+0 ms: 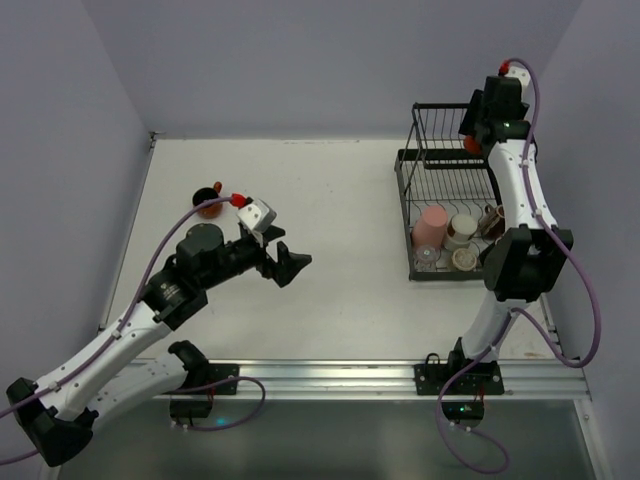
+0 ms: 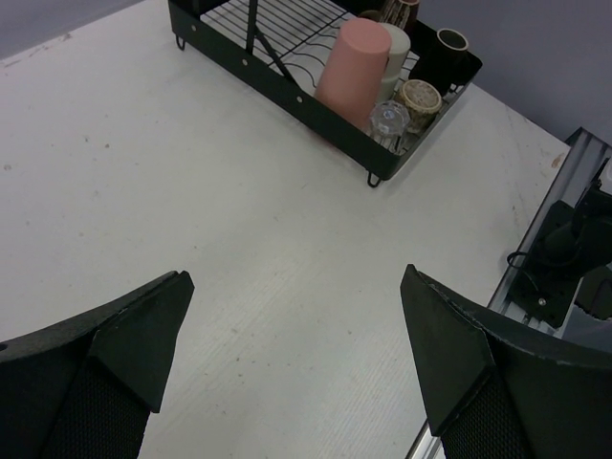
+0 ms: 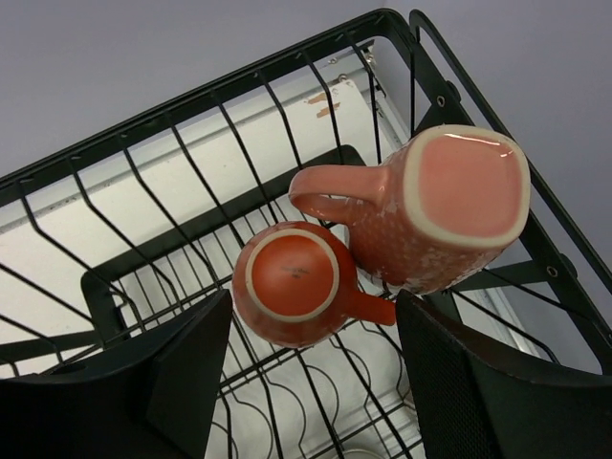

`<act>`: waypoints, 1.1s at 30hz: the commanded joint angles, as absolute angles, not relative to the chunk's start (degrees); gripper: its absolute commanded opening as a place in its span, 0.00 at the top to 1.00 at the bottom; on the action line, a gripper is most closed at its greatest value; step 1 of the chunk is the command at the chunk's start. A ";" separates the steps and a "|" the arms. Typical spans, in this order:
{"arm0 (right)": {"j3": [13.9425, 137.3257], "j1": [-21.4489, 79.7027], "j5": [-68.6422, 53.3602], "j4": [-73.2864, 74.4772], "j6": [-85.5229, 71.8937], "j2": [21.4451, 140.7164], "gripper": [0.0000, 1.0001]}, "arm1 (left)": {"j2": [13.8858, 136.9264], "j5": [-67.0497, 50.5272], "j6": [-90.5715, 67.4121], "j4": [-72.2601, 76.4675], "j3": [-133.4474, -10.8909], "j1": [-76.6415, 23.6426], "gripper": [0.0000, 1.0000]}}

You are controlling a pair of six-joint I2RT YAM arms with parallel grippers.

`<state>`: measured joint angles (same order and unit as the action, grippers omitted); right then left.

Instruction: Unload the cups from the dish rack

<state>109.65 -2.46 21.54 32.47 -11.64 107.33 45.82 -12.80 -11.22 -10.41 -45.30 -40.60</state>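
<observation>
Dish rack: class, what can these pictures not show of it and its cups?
Top external: right arm covers part of the dish rack, hiding its upper-basket mugs.
Left wrist: top edge cuts off the rack's far end.
Right wrist: lower-tray cups lie out of frame.

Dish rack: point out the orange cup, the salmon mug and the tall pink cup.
orange cup (image 3: 292, 277), right wrist view, its upturned base
salmon mug (image 3: 466, 182), right wrist view, its squarish base
tall pink cup (image 2: 352, 67), left wrist view, its side wall

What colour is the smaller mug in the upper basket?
The smaller mug is orange, pale ring on its base; best seen from the right wrist.
</observation>
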 commanded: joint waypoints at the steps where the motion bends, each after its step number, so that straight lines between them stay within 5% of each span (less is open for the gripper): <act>1: 112.76 -3.16 21.53 32.52 -9.67 108.19 0.28 | 46.49 -11.95 -9.93 -10.55 -46.14 -40.87 0.00; 22: 115.40 -3.08 17.40 29.09 -6.68 112.94 0.34 | 48.78 -11.78 -9.76 -10.28 -46.23 -40.87 0.00; 26: 114.88 -3.08 17.05 28.83 -6.86 112.85 0.43 | 48.78 -11.60 -9.75 -10.11 -46.23 -40.78 0.00; 28: 113.82 -2.81 16.88 27.69 -6.94 112.06 0.59 | 48.69 -11.60 -9.67 -10.20 -46.23 -40.78 0.00; 33: 109.43 -1.41 15.91 22.86 -6.59 107.94 0.74 | 48.69 -11.51 -9.84 -10.11 -46.23 -40.69 0.00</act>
<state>111.63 -2.76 18.06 24.47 -7.46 111.55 48.88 -11.86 -10.87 -10.44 -45.30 -40.64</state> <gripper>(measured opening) 0.285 0.997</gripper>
